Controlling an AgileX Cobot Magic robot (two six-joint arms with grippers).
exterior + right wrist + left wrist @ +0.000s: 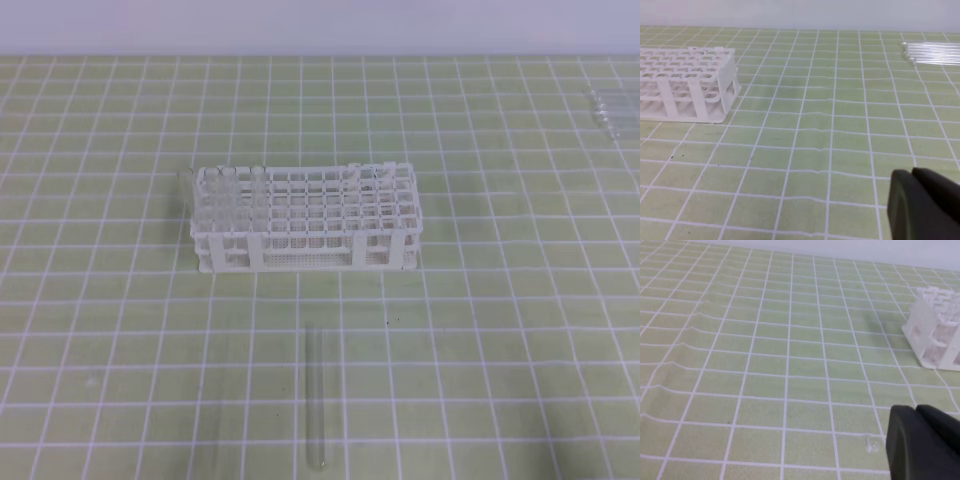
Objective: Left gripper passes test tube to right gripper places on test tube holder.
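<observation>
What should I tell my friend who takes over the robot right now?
Left pincer: only a black corner shows in its wrist view, holding nothing visible; open or shut cannot be told.
Right pincer: the same.
Test tube: lying flat on the green grid mat, in front of the test tube holder.
Holder: a few tubes already stand at its left end.
Spare tubes: lying at the mat's far right.
Done: nothing yet.
Left: pick up, pass over, place in holder.

Pale green table (500, 330) with white grid lines; white test tube holder (305, 215); clear, seemingly colourless test tube (315, 395).
</observation>
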